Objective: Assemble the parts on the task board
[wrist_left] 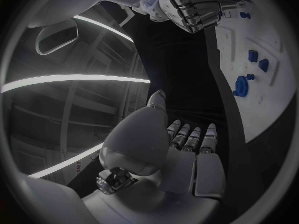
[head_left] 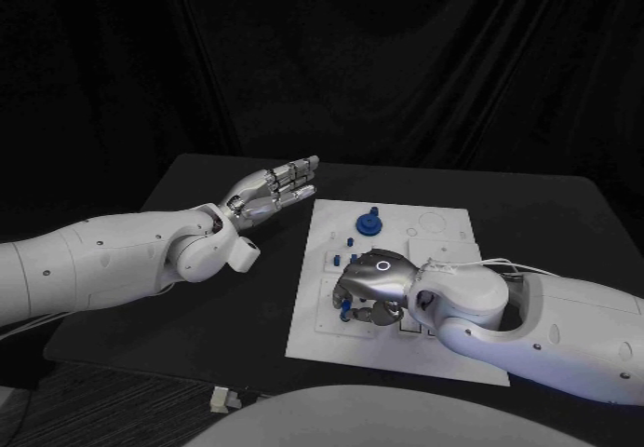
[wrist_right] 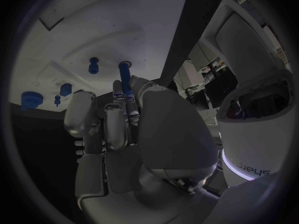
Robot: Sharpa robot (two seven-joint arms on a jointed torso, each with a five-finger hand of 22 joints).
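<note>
The white task board (head_left: pixel 443 349) lies mid-table. My right hand (head_left: pixel 370 291) rests over its near left part and pinches a slim blue peg (wrist_right: pixel 124 79), whose tip stands at a round hole (wrist_right: pixel 125 64) in the board (wrist_right: pixel 69 40). A blue gear (head_left: pixel 367 223) stands at the board's far left, with small blue parts (head_left: pixel 352 245) just nearer. In the right wrist view the gear (wrist_right: pixel 29 99), a blue block (wrist_right: pixel 65 88) and a short blue pin (wrist_right: pixel 93 65) stand on the board. My left hand (head_left: pixel 275 191) hovers open, fingers straight, left of the board.
The black table (head_left: pixel 201 307) runs wide to the left of the board. In the left wrist view, my left hand (wrist_left: pixel 184 149) is over bare table beside the board's edge (wrist_left: pixel 239 119), with my right hand (wrist_left: pixel 193 5) farther along it.
</note>
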